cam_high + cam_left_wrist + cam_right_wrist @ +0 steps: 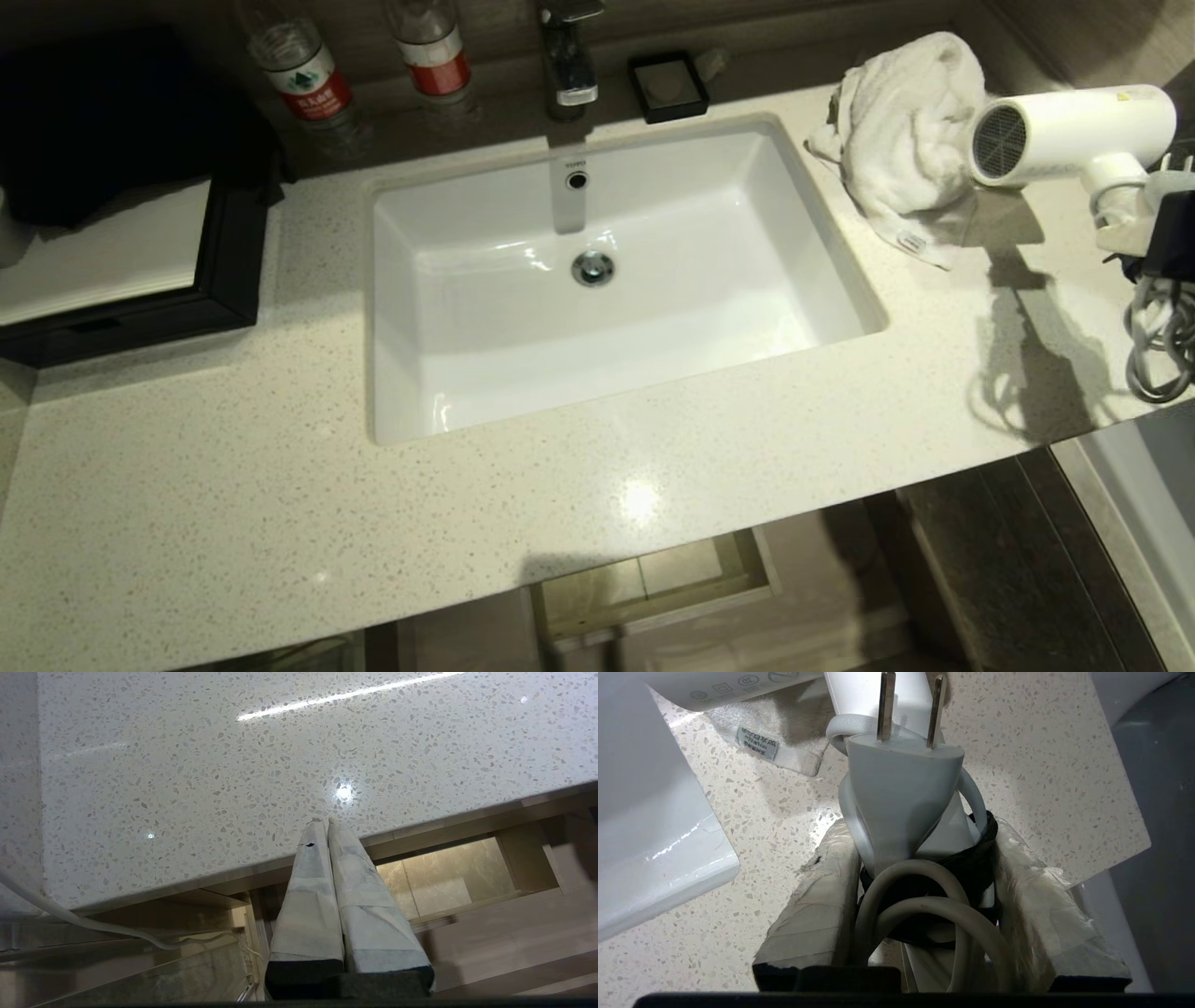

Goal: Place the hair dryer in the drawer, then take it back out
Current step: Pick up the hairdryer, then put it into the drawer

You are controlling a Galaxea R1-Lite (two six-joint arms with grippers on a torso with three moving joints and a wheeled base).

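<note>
One pincer is doing the work: the right pincer (924, 896) is pinching the hair dryer (1074, 131) by its handle and bundled cord (1158, 345), holding it in the air above the right end of the desk (280, 523), near the towel (906, 131) and beyond the sink (607, 271). The drawer (653, 588) is standing open below the desk's front edge, and nothing is showing inside the visible part. The left pincer (324, 826) is sitting pressed together and idle above the desk edge. Whether the dryer is heading into the drawer or has come out of it cannot be told from this moment; judging by its height, either a lowering into the drawer or a set-down on the desk is remaining.
</note>
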